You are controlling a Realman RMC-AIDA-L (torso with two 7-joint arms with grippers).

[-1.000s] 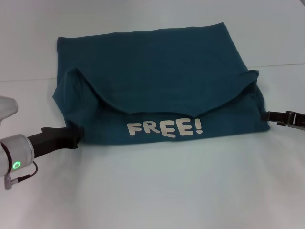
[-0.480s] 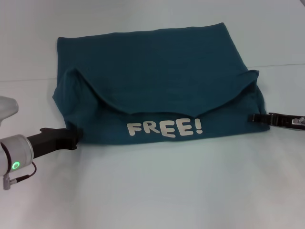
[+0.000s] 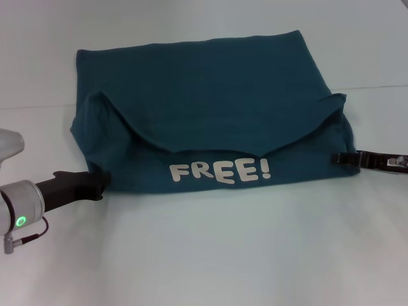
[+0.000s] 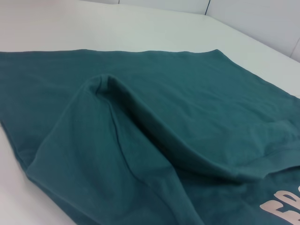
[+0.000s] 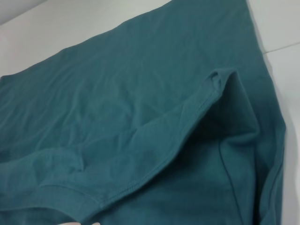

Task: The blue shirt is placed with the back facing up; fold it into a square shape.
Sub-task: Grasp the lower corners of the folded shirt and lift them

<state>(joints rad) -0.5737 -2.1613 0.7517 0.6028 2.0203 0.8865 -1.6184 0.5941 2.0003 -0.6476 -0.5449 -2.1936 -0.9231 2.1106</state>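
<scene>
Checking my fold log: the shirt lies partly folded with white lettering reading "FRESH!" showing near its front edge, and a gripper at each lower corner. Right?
One thing is off: the head view shows the lettering on the blue shirt reads "FREE!", not "FRESH!". The rest holds: left gripper and right gripper sit at the lower corners.

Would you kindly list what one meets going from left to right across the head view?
Left claw at the shirt's near left corner → blue shirt, with its white FREE! lettering → right claw at the shirt's right edge.
</scene>
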